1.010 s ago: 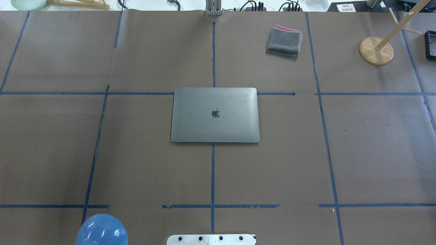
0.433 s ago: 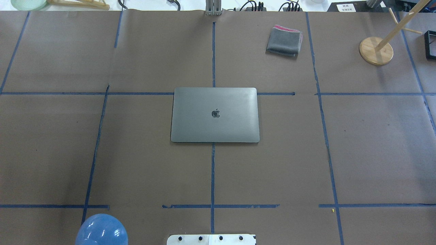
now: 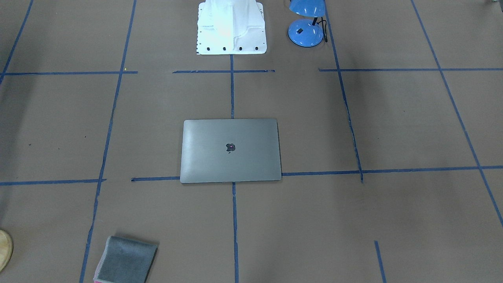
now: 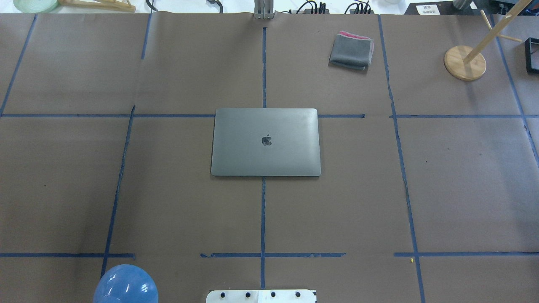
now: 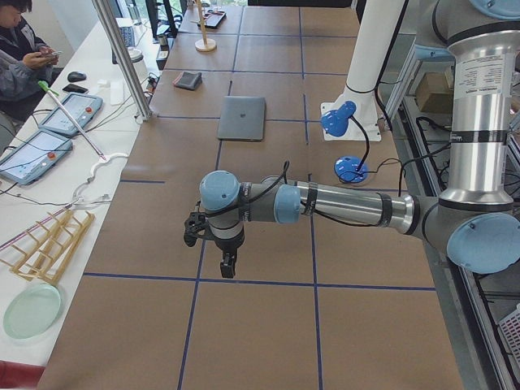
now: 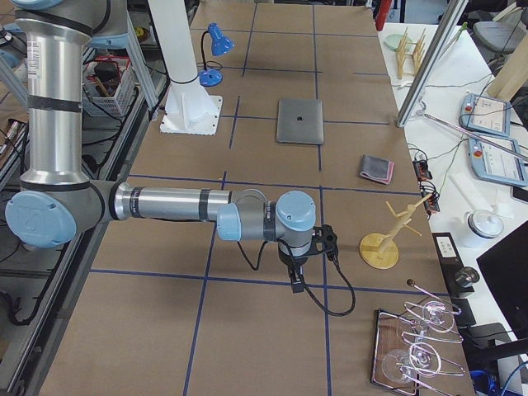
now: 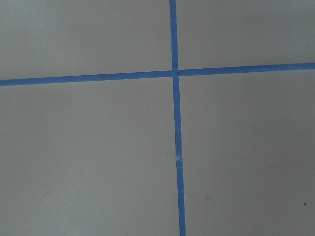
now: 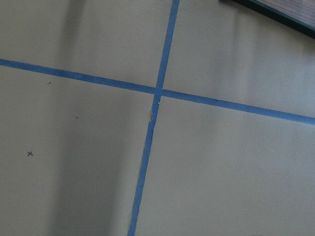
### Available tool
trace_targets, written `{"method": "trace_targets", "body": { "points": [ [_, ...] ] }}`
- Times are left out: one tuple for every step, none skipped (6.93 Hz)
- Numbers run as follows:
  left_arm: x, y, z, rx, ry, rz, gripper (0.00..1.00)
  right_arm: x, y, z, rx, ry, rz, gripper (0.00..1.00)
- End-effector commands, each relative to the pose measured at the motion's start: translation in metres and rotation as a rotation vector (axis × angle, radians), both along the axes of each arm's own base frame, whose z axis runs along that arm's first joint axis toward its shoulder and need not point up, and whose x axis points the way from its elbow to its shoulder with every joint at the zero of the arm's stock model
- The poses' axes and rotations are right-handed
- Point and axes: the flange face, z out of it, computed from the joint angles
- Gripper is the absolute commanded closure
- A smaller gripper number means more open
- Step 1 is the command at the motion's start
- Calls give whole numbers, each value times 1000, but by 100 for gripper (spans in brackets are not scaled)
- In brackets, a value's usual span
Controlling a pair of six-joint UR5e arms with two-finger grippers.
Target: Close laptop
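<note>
Overhead exterior gives me the laptop [image 4: 265, 142] lying flat at the middle of the table [image 4: 168, 202], lid fully down on its base and the small dark logo [image 4: 266, 140] facing up. It sits over the crossing of the blue tape lines [image 4: 263, 219], its edges roughly square to them.

From the side camera at my left end I see the left gripper [image 5: 227, 264] pointing down well above the paper near a tape line, the arm stretched out level from its base. It is well apart from the laptop, and at this distance I cannot tell whether its jaws are parted or together. The side camera at the other end shows the right gripper [image 6: 295, 280] in the same downward pose near a tape line, also far from the laptop; I cannot tell its state either. Both wrist cameras give me brown paper and a tape crossing.

A folded grey cloth [image 4: 351, 51] lies toward the far edge, a wooden stand [image 4: 464, 63] farther to the right, and a blue lamp [image 4: 125, 285] near the robot base [image 3: 232, 27].
</note>
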Motion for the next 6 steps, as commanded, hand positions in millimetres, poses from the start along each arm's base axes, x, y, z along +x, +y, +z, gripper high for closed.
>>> {"method": "trace_targets", "body": {
  "points": [
    [0, 0, -2, 4, 1, 0, 0, 0, 0, 0, 0, 0, 0, 0],
    [0, -1, -4, 9, 2, 0, 0, 0, 1, 1, -1, 0, 0, 0],
    [0, -1, -6, 13, 2, 0, 0, 0, 1, -1, 3, 0, 0, 0],
    [0, -1, -6, 12, 2, 0, 0, 0, 2, -1, 3, 0, 0, 0],
    [0, 0, -5, 10, 2, 0, 0, 0, 2, -2, 5, 0, 0, 0],
    [0, 0, -5, 10, 2, 0, 0, 0, 2, -2, 6, 0, 0, 0]
  ]
}}
